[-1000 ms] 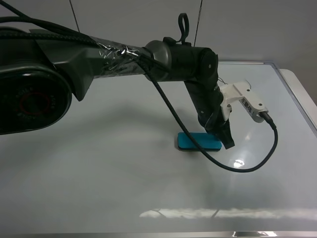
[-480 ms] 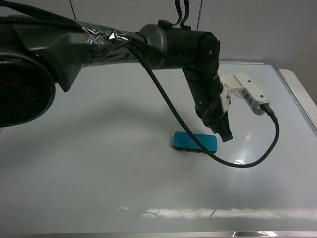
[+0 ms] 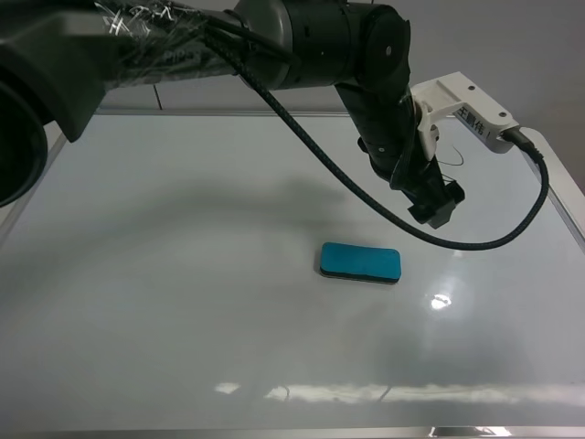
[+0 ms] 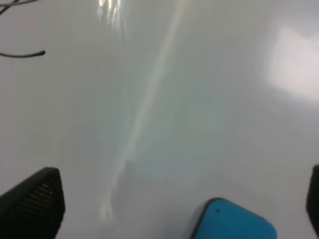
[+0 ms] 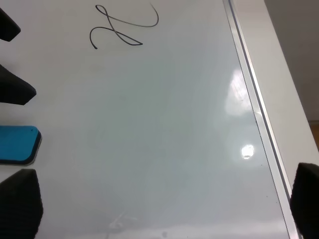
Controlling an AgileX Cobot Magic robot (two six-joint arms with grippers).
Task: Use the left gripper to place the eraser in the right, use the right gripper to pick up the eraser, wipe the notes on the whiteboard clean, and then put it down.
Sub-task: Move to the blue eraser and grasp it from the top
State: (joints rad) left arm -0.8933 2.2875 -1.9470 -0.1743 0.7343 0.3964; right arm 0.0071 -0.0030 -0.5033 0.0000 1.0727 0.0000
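Observation:
The teal-blue eraser (image 3: 361,262) lies flat on the whiteboard (image 3: 183,274), right of centre. My left gripper (image 3: 435,207) hangs open and empty above the board, up and to the right of the eraser. In the left wrist view the gripper (image 4: 179,199) has its jaws wide apart, and the eraser (image 4: 234,225) lies on the board below them, off to one side. My right gripper (image 5: 162,199) is open and empty, high over the board. The eraser (image 5: 17,144) is off to its side. The notes (image 5: 122,27), a black looping squiggle, lie beyond it.
The board's silver frame (image 5: 251,99) runs along the right, with the white table edge outside it. The left arm's black cable (image 3: 494,240) loops above the board right of the eraser. The left gripper's fingertips (image 5: 15,89) show at the edge of the right wrist view.
The left gripper has lifted off the eraser's right end and moved up and to the right. The eraser stays flat on the board.

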